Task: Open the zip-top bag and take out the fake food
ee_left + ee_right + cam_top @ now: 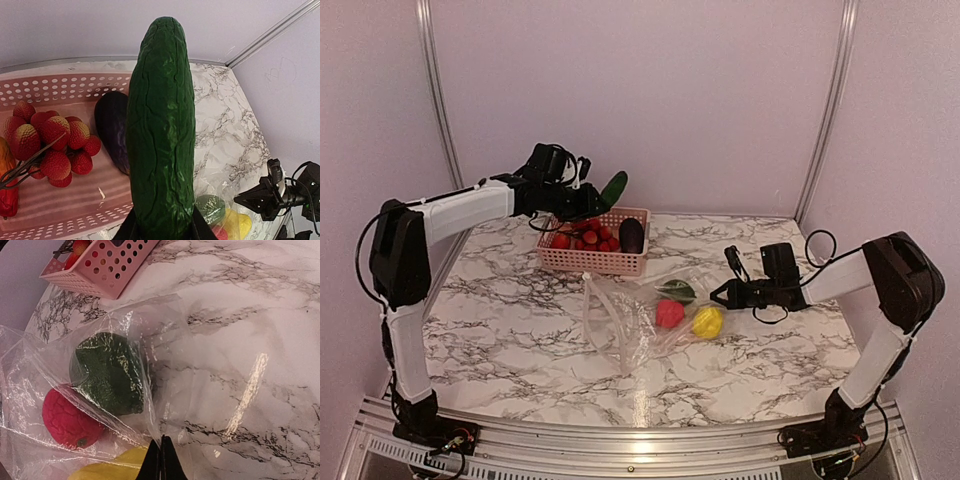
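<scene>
Left gripper (pixel 596 200): fingers closed on the lower end of the cucumber (pixel 161 130), which it holds in the air above the pink basket (pixel 595 262); in the top view the cucumber's free end points toward 1 o'clock.
Right gripper (pixel 161 460): fingers pressed together with no gap, pinching the thin film at the edge of the bag, at the bag's 3 o'clock side in the top view.
Zip-top bag (pixel 615 325): lies crumpled on the marble table (pixel 500 320), at 6 o'clock from the basket and just beside it.
Inside the bag: green piece (pixel 677 291) at 12 o'clock, red piece (pixel 669 313) below it, yellow lemon (pixel 707 321) at the red piece's 3 o'clock, all bunched near the pinched end.
Inside the basket: red cluster (pixel 585 238) toward 9 o'clock, eggplant (pixel 631 235) toward 3 o'clock.
</scene>
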`<state>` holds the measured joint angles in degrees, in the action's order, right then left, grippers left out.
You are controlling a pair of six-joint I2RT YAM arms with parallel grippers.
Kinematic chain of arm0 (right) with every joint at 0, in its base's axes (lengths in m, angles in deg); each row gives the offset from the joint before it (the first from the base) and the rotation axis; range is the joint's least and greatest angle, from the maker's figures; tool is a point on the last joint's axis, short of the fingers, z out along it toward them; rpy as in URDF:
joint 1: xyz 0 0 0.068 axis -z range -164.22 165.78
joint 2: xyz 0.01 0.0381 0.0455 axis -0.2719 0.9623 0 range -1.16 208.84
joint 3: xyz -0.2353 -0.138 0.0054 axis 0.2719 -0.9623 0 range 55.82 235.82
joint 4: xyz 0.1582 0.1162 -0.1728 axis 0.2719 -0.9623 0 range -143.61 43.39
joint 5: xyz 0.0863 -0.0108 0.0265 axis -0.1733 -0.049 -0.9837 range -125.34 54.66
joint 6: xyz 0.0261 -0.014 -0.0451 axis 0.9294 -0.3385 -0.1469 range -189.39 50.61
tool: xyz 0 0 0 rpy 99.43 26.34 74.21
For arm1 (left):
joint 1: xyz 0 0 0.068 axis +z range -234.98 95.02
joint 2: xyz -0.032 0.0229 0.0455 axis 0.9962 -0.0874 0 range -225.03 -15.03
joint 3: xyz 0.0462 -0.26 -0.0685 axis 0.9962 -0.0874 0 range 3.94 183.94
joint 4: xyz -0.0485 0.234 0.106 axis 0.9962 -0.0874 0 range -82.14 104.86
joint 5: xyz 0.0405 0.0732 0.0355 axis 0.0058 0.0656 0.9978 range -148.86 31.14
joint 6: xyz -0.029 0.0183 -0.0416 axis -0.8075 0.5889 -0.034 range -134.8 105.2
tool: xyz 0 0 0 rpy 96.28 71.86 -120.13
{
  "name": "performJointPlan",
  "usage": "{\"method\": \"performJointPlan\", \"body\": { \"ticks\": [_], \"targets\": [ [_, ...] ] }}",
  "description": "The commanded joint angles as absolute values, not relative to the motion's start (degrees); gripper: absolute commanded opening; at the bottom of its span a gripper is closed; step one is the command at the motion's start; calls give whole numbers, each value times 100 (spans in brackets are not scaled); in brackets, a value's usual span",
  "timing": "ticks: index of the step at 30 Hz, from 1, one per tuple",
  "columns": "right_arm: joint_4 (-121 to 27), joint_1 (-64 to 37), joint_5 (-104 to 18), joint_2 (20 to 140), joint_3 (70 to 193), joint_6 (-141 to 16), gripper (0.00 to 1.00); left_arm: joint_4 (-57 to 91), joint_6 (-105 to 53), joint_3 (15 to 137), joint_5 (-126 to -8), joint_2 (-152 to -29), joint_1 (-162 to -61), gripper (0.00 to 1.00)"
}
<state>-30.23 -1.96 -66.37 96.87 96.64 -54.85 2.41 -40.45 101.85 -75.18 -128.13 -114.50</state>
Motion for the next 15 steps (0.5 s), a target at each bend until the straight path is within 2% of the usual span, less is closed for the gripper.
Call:
{"method": "performJointPlan", "body": {
  "ticks": [1, 10, 12, 15],
  "targets": [
    [-2892, -135, -6724, 9745, 9592, -5477, 0, -357, -3977, 10909, -7447, -13587, -11425, 16],
    [-2799, -132, -6760, 9738, 9527, -5445, 0, -448, -4224, 11428, -7393, -14576, -11349, 20],
    [-2804, -133, -6760, 9736, 9515, -5445, 0, -505, -4261, 11517, -7335, -14697, -11329, 24],
    [-2822, -134, -6762, 9723, 9528, -5460, 0, -595, -4226, 11649, -7255, -14774, -11310, 36]
  ]
}}
